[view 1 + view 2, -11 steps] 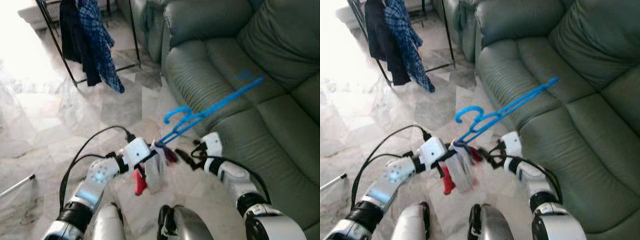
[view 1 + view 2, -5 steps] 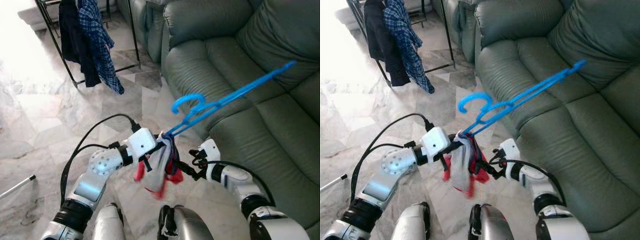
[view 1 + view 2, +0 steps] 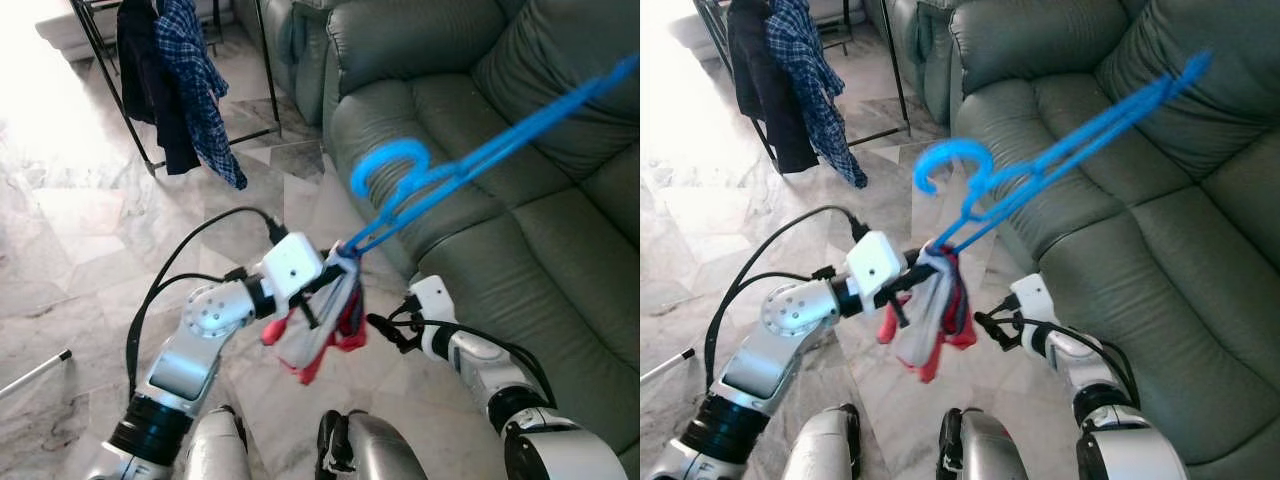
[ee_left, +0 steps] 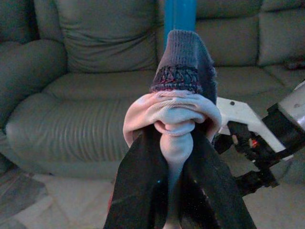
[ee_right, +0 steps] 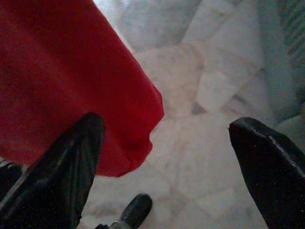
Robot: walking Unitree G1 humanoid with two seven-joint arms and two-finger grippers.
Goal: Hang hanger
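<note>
A blue plastic hanger slants up over the sofa, its hook curling toward me. A bunched garment of red, white and dark cloth hangs from its low end. My left gripper is shut on that bundle where it meets the hanger; the left wrist view has both black fingers pinching the pale cloth under the blue bar. My right gripper is open just right of the garment, apart from it, with the red cloth beside one finger.
A grey-green leather sofa takes up the right side. At the far left stands a black clothes rack with a dark garment and a blue plaid shirt. Marble floor lies between. A white rod lies on the floor at left.
My left arm has raised the hanger and garment, and the hanger now tilts more steeply over the sofa. The right gripper has drawn off to the right of the cloth.
</note>
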